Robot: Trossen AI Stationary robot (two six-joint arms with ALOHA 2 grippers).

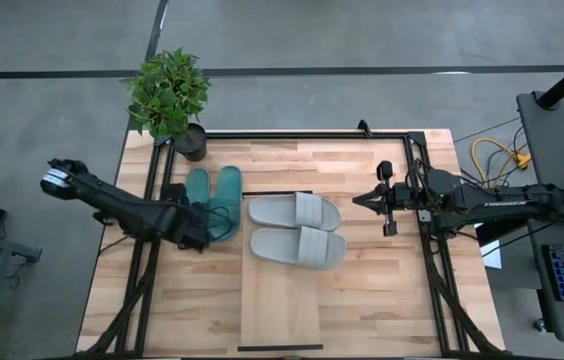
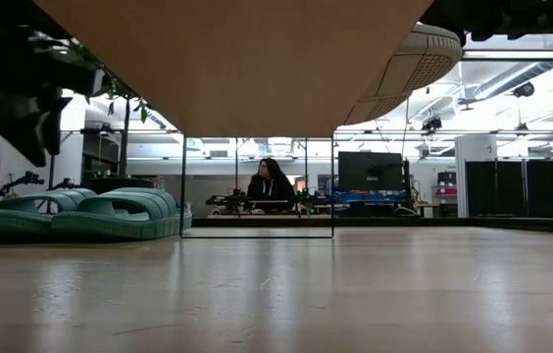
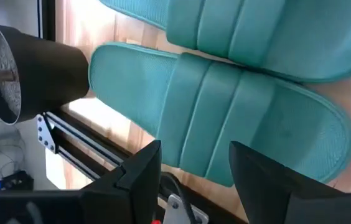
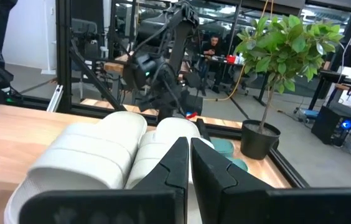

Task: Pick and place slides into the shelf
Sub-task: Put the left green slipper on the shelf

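Observation:
Two teal-green slides (image 1: 214, 203) lie side by side, soles down, on the tabletop to the left of the shelf (image 1: 280, 310). My left gripper (image 1: 200, 240) hovers open over their near left end, tilted down. In the left wrist view its fingers (image 3: 143, 174) straddle the outer teal slide (image 3: 225, 118) from above without touching it. Two light grey slides (image 1: 297, 228) lie crosswise on the shelf's far end. My right gripper (image 1: 358, 200) waits shut, level, just right of them, pointing at the grey slides (image 4: 101, 155).
A potted plant (image 1: 169, 95) stands at the table's far left corner, its black pot (image 3: 26, 74) close to the teal slides. A black frame (image 1: 292, 135) rails the table's edges. The shelf stands raised on thin legs (image 2: 183, 186). A person (image 2: 270, 186) sits far behind.

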